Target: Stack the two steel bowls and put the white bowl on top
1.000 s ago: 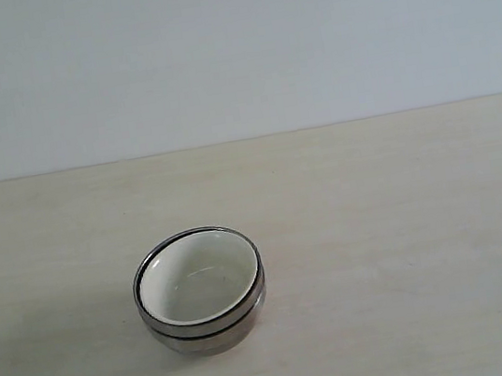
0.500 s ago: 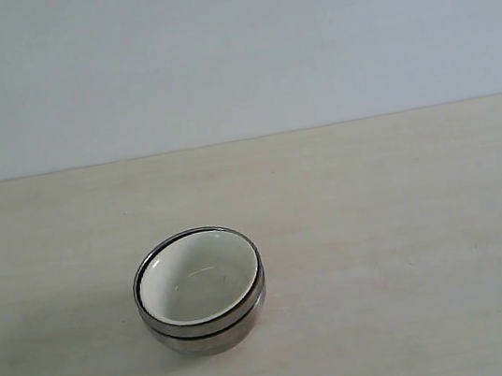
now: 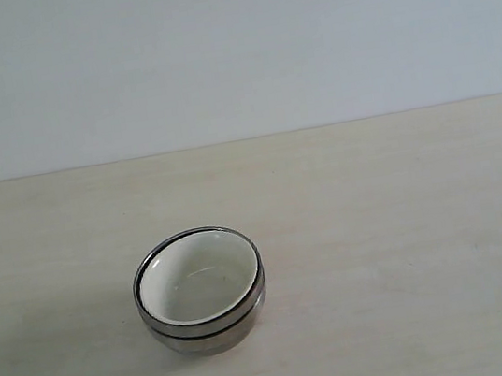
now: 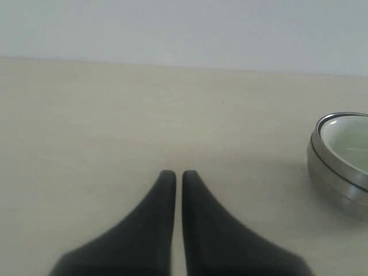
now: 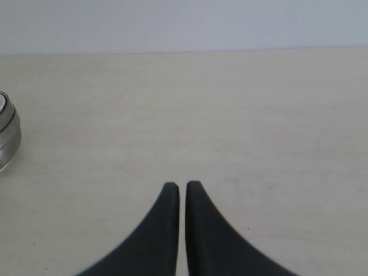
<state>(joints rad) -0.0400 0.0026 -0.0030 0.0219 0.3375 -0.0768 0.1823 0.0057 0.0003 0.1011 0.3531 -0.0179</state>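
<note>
- The left gripper (image 4: 178, 175) hangs well above bare table (image 4: 86, 115), its dark jaws pressed together with only a hairline slit between them, pinching nothing.
- The right gripper (image 5: 182, 186) is the same: jaws closed tip to tip over bare table, empty.
- The steel bowls (image 3: 206, 333) stand nested one inside the other in the near part of the table, left of its middle and well away from the far edge. Two rims show as dark rings, one above the other.
- The white bowl (image 3: 197, 283) sits upright inside the upper steel bowl, its glossy inside facing up and its rim just within the steel rim.
- From the left wrist view the stack lies farther out than the fingertips and off to one side, well apart from them, cut by the picture's edge.
- From the right wrist view only a sliver of steel wall shows, also off to the side and well apart from the jaws.
- Beyond the far edge of the table rises a plain pale wall (image 3: 230, 49).
</note>
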